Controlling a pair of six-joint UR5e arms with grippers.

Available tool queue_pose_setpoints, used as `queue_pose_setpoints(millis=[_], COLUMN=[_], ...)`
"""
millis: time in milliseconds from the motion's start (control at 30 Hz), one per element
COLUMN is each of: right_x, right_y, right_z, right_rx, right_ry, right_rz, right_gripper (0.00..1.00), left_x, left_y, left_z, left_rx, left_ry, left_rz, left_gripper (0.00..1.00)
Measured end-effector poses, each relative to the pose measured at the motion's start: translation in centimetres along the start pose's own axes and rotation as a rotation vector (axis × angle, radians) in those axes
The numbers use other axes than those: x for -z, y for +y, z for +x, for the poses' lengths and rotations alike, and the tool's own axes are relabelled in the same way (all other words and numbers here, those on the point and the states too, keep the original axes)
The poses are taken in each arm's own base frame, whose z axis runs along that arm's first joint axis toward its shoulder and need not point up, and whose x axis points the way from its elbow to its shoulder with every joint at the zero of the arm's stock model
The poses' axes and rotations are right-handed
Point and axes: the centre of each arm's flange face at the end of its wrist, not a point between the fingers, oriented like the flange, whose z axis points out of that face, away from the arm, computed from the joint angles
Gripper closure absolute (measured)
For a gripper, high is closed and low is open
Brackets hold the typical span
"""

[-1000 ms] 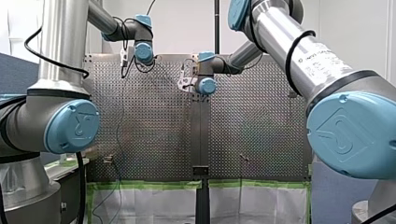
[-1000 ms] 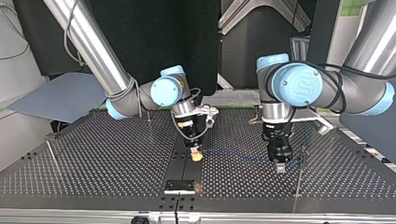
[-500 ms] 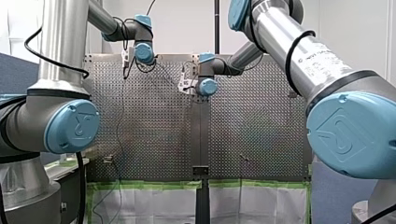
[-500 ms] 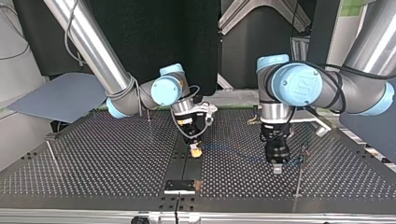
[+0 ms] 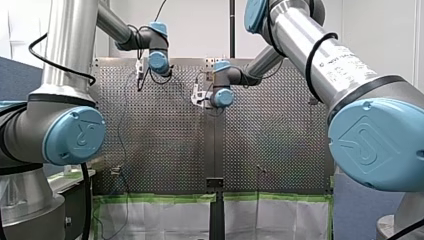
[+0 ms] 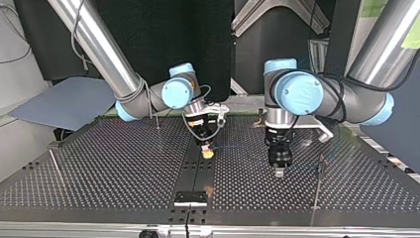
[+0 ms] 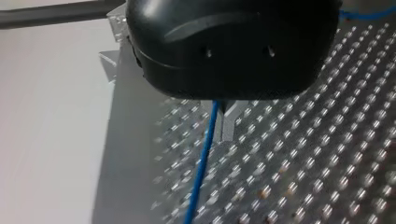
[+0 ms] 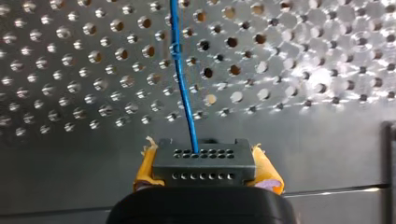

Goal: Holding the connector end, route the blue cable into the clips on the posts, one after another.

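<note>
Right wrist view: my right hand point(image 8: 205, 171) is clamped on the connector point(image 8: 201, 161), yellow pads point(image 8: 145, 170) either side of the dark block. The blue cable point(image 8: 182, 93) leaves the connector's face and runs straight ahead of the hand, low over the table point(image 8: 70, 70).

Left wrist view: same cable comes out from under my left hand point(image 7: 219, 105) and runs off over the holes. The hand body hides the grip, so I can't tell if it's pinching the cable or just guiding it.

Top view: right hand sits low at the table's middle, over the centre strip point(image 6: 198, 171). Left hand points straight down, between the middle and the side edge on my left arm's side. So the cable's long axis should run across the table, hand to hand, but it's too faint to trace here. A tall post point(image 6: 317, 183) stands just past the left hand toward that side edge, clip point(image 6: 321, 158) at its top, too small to read. Left hand is nearer, but I judge its next move is away from the post, toward the table's middle and the right hand.

Front view: left arm point(image 5: 117, 27) reaches near the table's far edge, right arm point(image 5: 260, 57) to the middle; hands mostly hidden behind the wrists
</note>
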Motion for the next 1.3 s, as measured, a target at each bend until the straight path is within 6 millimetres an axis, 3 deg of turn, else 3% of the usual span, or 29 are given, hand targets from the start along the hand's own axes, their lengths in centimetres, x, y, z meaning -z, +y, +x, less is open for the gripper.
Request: queue_pose_setpoints(millis=[233,700,1000,1300], right_x=[0.5,1.7,2.2,2.9], right_y=[0.2,0.8,1.0,0.9], right_z=[-1.3,-3.8,-4.9,-6.5], right_rx=[0.004,0.010,0.013,0.021], right_ry=[-0.025,-0.073,-0.093,-0.113], right_rz=[-0.004,-0.021,-0.028,-0.028], right_gripper=[1.00,1.00,1.00,1.00], left_x=[0.4,2.0,1.6,1.0], left_y=[-2.2,-4.3,-6.0,-7.2], left_z=[2.7,5.0,8.7,10.6], left_rx=[-0.015,0.020,0.010,0.026], left_ry=[0.069,0.099,0.135,0.135], left_rz=[0.032,0.054,0.081,0.111], left_gripper=[1.00,1.00,1.00,1.00])
